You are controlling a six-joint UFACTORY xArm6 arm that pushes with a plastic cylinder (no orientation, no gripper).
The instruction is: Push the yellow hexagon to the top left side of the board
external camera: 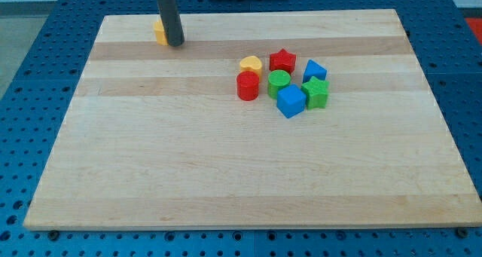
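Observation:
The yellow hexagon (160, 32) sits near the board's top left, partly hidden behind my rod. My tip (175, 43) rests on the board just to the right of the hexagon, touching or almost touching it. The rod rises up and out of the view's top.
A cluster right of centre holds a yellow heart (251, 63), a red star (282, 59), a blue triangle (314, 69), a red cylinder (247, 85), a green cylinder (279, 82), a green star (316, 92) and a blue cube (291, 102). The wooden board (226, 174) lies on a blue perforated table.

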